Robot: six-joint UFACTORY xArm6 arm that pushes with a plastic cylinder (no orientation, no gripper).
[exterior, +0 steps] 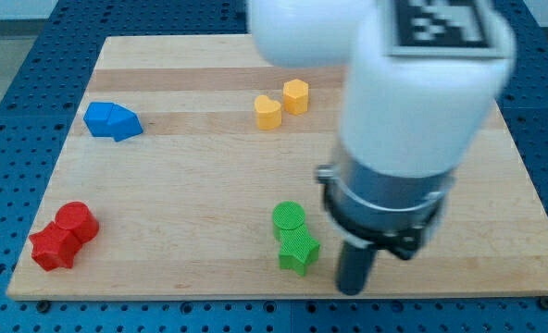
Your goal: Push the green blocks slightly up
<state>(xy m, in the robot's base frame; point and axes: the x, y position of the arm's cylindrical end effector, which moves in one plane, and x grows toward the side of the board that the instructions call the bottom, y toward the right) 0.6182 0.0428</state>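
Two green blocks sit together near the view's bottom middle: a green round block [289, 218] and, just below it and touching, a green star block [298, 251]. My tip [351, 289] is the lower end of the dark rod under the large white arm body. It stands at the board's bottom edge, just to the right of and slightly below the green star block, a small gap apart from it.
Two yellow blocks, a heart [267, 112] and a hexagon [296, 95], lie at the top middle. Two blue blocks [111, 121] lie at the left. Two red blocks [64, 236] lie at the bottom left. The wooden board [191, 213] ends close below my tip.
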